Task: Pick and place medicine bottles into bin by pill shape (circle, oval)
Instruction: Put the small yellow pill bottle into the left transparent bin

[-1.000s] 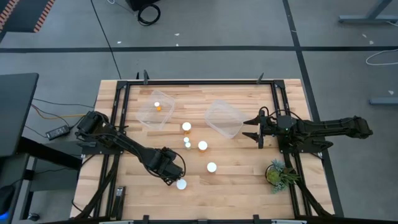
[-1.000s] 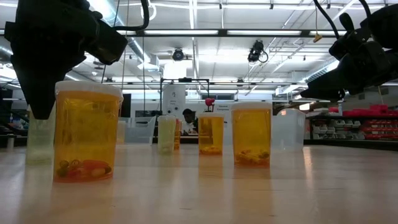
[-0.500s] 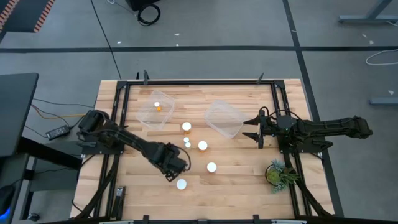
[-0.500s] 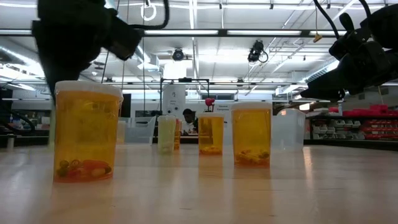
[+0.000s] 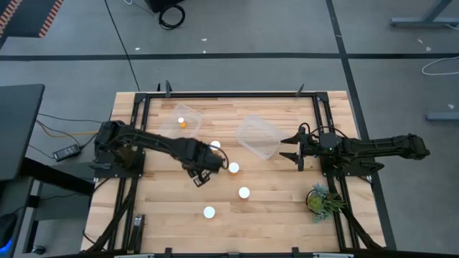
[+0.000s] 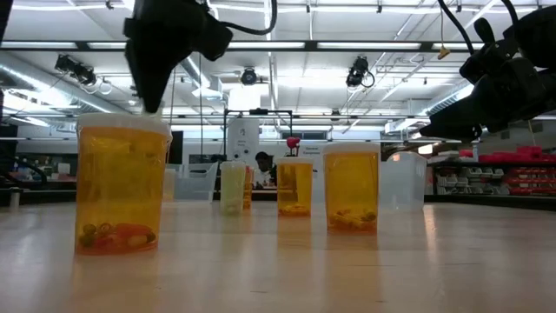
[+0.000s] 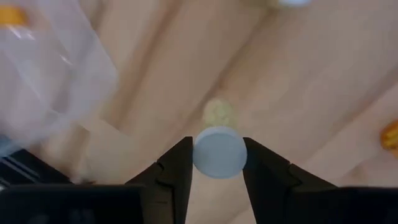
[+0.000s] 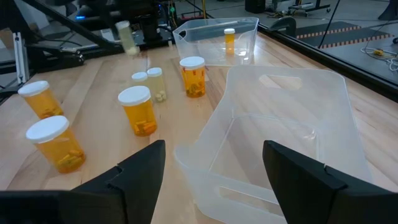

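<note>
Bottle [image 7: 219, 151] between left gripper [image 7: 217, 163] fingers, contents hidden under cap.

A grey floor [image 5: 287, 29] crossed by dark tape lines surrounds the wooden table [image 5: 272, 208], while long ceiling lights [image 6: 287, 45] brighten a workshop with red-stocked shelving [image 6: 495, 174] behind.
</note>
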Controlling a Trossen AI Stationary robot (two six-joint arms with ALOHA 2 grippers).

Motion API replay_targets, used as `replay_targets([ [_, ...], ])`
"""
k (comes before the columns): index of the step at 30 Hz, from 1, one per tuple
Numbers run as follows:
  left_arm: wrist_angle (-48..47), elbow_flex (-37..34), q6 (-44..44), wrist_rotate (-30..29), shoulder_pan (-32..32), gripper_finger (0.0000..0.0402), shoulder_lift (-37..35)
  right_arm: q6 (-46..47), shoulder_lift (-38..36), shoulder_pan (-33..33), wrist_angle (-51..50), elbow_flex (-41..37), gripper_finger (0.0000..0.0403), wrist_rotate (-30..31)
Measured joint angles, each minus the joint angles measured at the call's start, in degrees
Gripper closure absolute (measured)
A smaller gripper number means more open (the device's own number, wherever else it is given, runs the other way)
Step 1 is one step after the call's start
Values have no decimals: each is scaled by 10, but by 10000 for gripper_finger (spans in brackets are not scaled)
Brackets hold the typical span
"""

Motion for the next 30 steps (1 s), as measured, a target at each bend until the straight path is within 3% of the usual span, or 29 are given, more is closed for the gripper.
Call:
replay_targets([
  [13, -31, 6, 103, -56, 91, 268, -16, 0, 0, 0, 0, 0, 127, 0],
  [30, -102, 4, 118, -136, 159, 273, -36, 0, 0, 0, -3, 0, 127, 0],
])
